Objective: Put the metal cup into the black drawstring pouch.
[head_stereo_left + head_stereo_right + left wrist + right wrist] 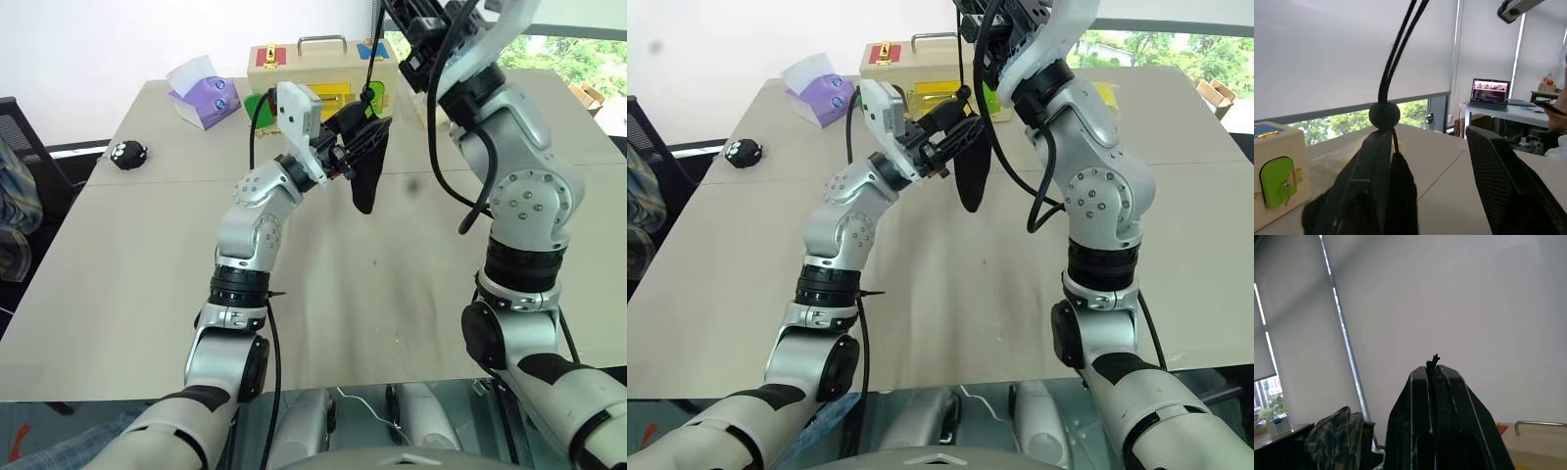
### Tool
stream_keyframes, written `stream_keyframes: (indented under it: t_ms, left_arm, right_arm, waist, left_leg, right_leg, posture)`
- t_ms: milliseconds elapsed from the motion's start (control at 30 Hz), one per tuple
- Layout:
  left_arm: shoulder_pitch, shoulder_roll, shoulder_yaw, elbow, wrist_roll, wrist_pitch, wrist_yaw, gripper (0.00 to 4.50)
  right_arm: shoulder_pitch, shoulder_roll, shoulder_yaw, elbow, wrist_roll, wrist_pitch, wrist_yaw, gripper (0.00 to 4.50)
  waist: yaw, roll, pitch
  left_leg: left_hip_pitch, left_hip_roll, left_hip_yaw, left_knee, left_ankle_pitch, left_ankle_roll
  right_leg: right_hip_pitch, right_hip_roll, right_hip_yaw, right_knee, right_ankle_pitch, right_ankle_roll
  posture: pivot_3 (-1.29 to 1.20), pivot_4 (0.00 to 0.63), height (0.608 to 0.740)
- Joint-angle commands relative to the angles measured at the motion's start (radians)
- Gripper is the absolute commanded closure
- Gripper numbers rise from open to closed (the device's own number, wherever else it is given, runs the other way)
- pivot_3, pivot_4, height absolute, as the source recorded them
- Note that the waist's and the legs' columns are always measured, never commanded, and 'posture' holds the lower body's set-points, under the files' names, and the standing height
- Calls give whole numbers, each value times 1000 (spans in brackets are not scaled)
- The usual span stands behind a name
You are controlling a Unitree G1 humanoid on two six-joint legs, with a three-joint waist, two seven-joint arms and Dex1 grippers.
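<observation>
The black drawstring pouch (367, 166) hangs in the air above the middle of the table, sagging to a point. Its thin cord (1400, 44) runs straight up from the round toggle (1384, 115). My right gripper (1434, 369) is raised high at the top edge of the head views. It is shut on the cord's knotted end. My left gripper (1435, 161) is at the pouch's mouth with its fingers apart, and the black fabric lies against one finger (1371, 171). The gap between the fingers has some of the fabric in it. The metal cup is out of view.
A wooden latch box (313, 69) with a metal handle stands at the back of the table (147, 294). A purple tissue pack (206, 98) is to its left, and a small black spotted ball (127, 154) lies far left. A person's hand (1552, 105) holds a phone beyond the table.
</observation>
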Motion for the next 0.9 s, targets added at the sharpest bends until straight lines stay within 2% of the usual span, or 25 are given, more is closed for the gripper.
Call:
stream_keyframes:
  t_ms: [33,900]
  left_arm:
    - [-9,1,0,-39,-11,-18,-10,2262]
    - [109,46,-56,-170,32,-9,2,2262]
  right_arm:
    - [-12,7,6,-26,10,-16,4,4500]
    - [-31,4,-6,47,-42,-93,-2,4500]
  waist:
    - [0,0,0]
    - [0,0,0]
  left_leg:
    - [0,0,0,0,0,0]
    - [0,0,0,0,0,0]
  right_leg:
    - [0,0,0,0,0,0]
    - [0,0,0,0,0,0]
  posture:
    - [0,150,710]
    - [0,150,710]
